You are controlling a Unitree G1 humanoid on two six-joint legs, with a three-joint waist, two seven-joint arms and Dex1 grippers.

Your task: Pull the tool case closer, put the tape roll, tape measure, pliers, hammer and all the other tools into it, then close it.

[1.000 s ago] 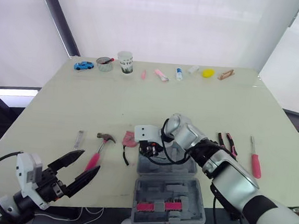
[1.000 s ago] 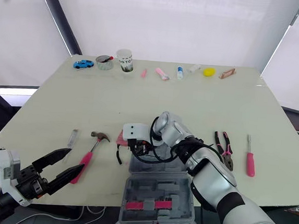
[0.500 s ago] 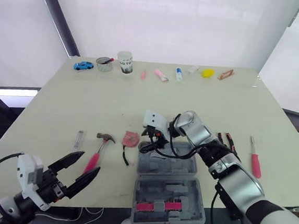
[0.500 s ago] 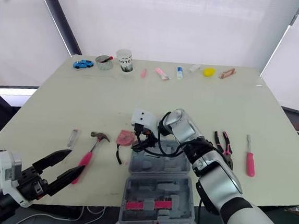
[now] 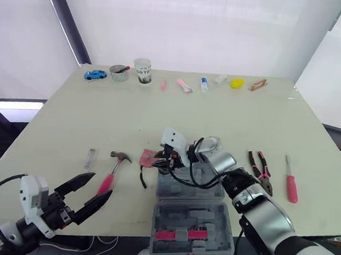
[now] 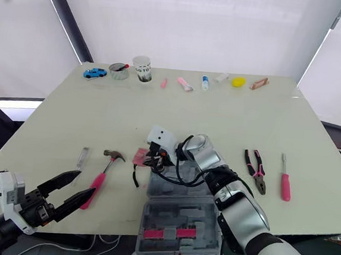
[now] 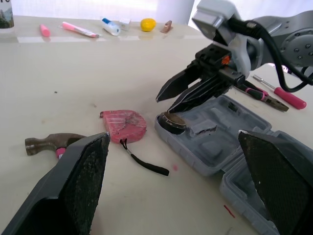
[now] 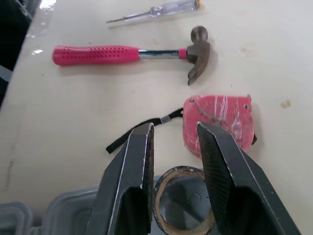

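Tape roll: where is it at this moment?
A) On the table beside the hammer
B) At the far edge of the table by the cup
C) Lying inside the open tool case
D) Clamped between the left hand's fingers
C: the tape roll lies in a corner of the open tool case, with the right hand partly closed just above it.

place: test lab | cues: white screen walls (image 5: 197,28) — pale table (image 5: 249,119), small props (image 5: 183,84) lined up
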